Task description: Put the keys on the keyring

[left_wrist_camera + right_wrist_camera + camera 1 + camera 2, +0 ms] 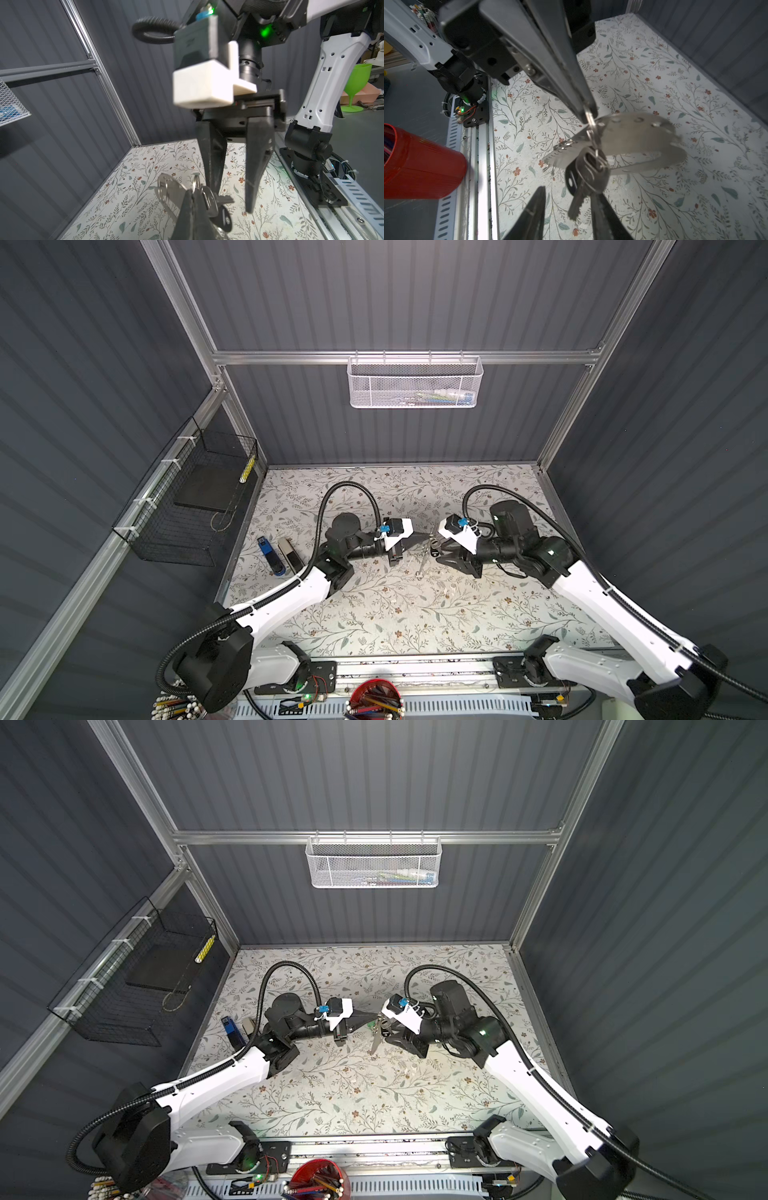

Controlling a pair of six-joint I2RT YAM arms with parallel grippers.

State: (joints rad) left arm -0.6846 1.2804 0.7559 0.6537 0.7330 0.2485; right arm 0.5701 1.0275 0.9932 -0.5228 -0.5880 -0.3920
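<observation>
left gripper [588, 115] pinched shut on keyring [637, 133] edge, holding it in the air above the worktop [654, 72]. keys [588, 174] dangle from it between the parted jaws of right gripper [569, 191], apparently ungripped. Light, stiff, slick metal that swings freely. Grab a key by its flat head.

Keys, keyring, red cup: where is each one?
keys [591, 174]: right wrist view, on the silver key's head.
keyring [635, 133]: right wrist view, on its flat grey plate.
red cup [421, 164]: right wrist view, on its side wall.
</observation>
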